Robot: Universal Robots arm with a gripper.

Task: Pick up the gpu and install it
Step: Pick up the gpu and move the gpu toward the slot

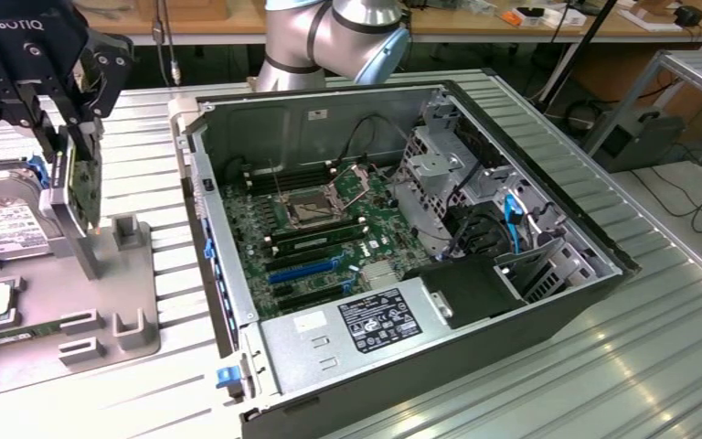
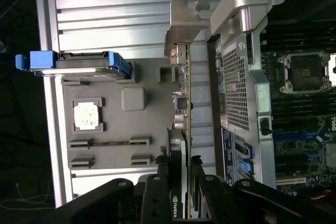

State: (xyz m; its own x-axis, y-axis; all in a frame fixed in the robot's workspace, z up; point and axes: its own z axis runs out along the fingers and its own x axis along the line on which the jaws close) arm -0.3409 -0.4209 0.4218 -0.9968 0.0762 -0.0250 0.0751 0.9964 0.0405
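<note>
I see one tool (image 1: 73,137), marked ROBOTIQ, clamped on the one gpu (image 1: 84,187) beside the case (image 1: 534,320). Its edge reads NVIDIA.

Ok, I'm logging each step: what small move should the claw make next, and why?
Probably a short straight lift. The claw is shut on the card, held upright with its metal bracket at the far end; rising first should clear the tray before crossing to the open computer case.
</note>
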